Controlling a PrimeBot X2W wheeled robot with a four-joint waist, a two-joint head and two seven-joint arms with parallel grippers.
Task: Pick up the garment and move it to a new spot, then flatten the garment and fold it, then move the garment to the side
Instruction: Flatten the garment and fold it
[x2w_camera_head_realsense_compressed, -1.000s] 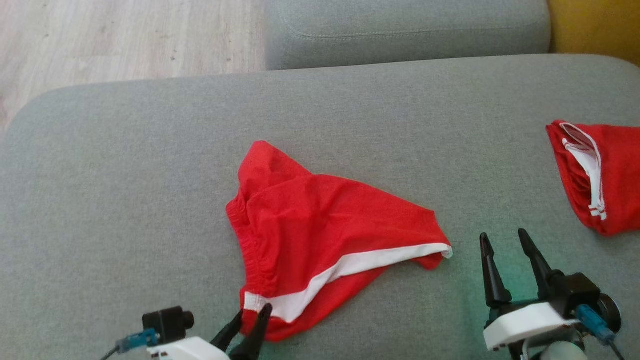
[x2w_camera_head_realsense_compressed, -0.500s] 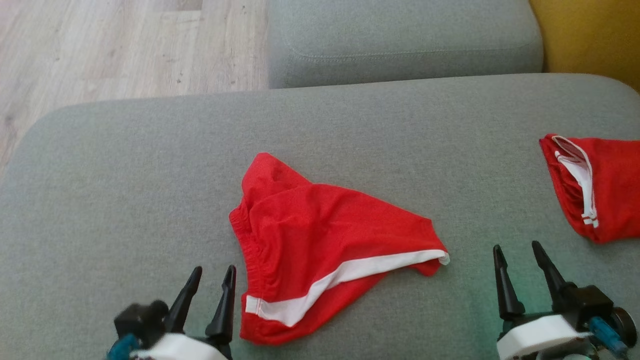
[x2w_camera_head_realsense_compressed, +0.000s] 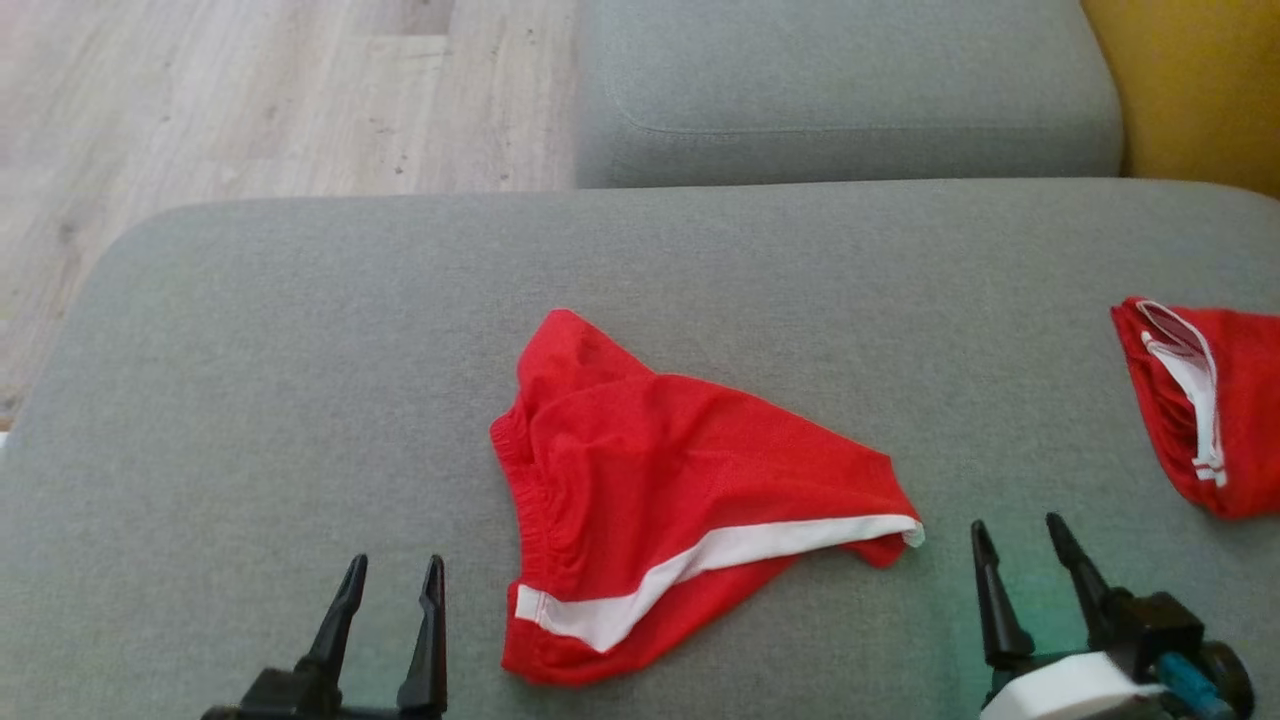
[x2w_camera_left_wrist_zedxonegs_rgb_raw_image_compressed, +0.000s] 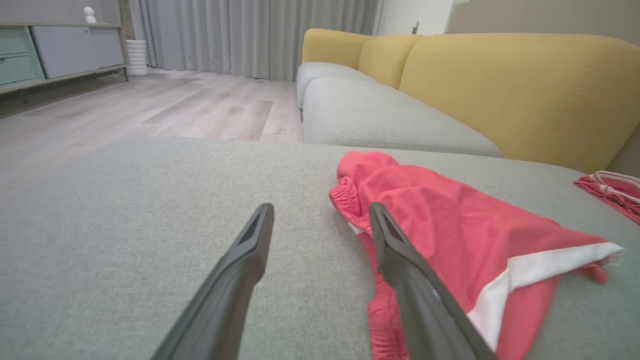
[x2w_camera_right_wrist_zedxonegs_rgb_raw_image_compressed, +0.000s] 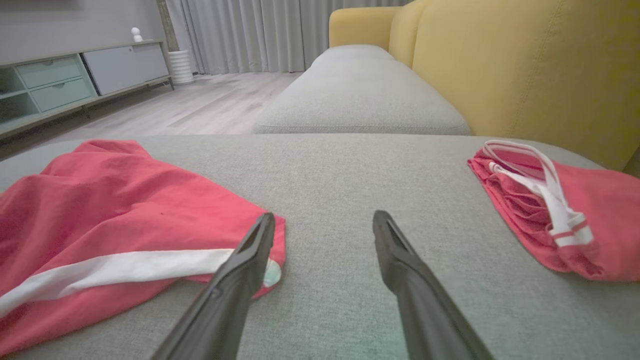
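Left gripper (x2w_camera_head_realsense_compressed: 396, 562) had let go of the garment's (x2w_camera_head_realsense_compressed: 680, 480) near corner and backed off — fingers wide, empty, just left of it. Right gripper (x2w_camera_head_realsense_compressed: 1016, 523) wide, empty, near the right tip. Garment lay rumpled mid-cushion (x2w_camera_head_realsense_compressed: 250, 350) — likely placed, flattening next.

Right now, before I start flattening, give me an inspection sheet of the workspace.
Surface: grey cushion, even.
Job's things: red garment with a white stripe, crumpled, lying loose mid-cushion, not folded.
Clutter: second red garment at the right edge, apart from the first.
Claws: left claw open, left of the garment, holding nothing; right claw open, just right of the stripe's end, holding nothing.
Cables: blue connector at the right wrist.
Surroundings: wooden floor, another grey cushion, yellow sofa back.
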